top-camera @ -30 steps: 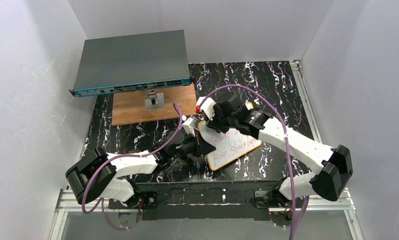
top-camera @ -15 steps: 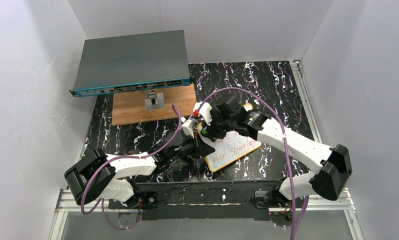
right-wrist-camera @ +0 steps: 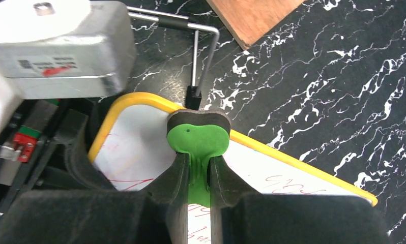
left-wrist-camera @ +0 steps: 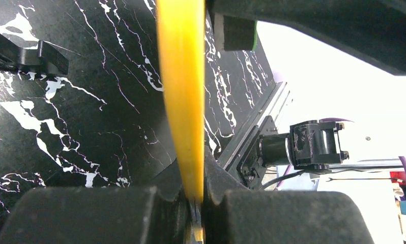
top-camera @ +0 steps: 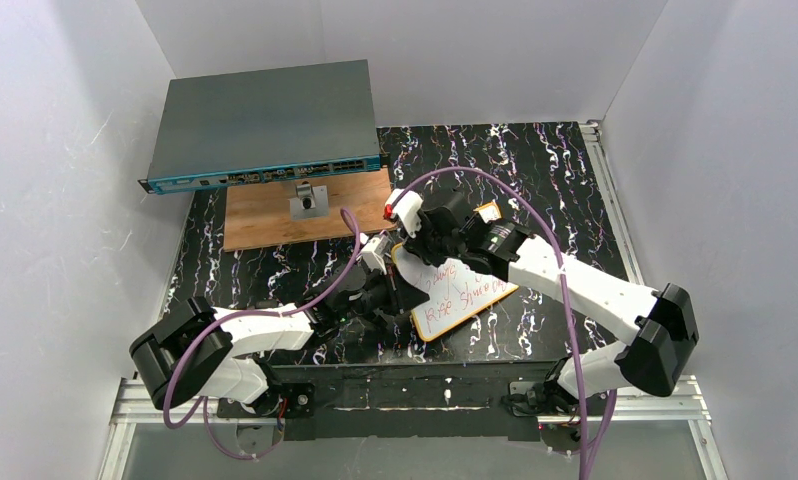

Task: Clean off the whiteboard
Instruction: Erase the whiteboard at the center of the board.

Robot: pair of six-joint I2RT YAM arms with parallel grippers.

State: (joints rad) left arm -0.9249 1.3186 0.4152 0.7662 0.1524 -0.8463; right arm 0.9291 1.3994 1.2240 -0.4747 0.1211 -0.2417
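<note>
The whiteboard [top-camera: 467, 295], white with an orange rim and red handwriting, is held tilted above the black marbled table. My left gripper [top-camera: 400, 297] is shut on its left edge. In the left wrist view the orange rim [left-wrist-camera: 183, 101] runs straight up from between the left gripper [left-wrist-camera: 196, 195] jaws. My right gripper [top-camera: 427, 243] is shut on a green eraser [right-wrist-camera: 198, 138], squeezed between its fingers [right-wrist-camera: 176, 175]. The eraser rests on the board's far left corner [right-wrist-camera: 132, 147], at the rim. Red marks [right-wrist-camera: 287, 181] show to the right of the eraser.
A grey network switch [top-camera: 265, 125] stands at the back left. A brown wooden board [top-camera: 265, 222] with a small metal part [top-camera: 308, 203] lies in front of it. A silver L-shaped rod [right-wrist-camera: 195, 56] lies just beyond the whiteboard's corner. White walls enclose the table.
My right gripper has rubbed the eraser over the board's far left part, first toward the left arm, then back a little. The left gripper has kept its hold on the edge.
</note>
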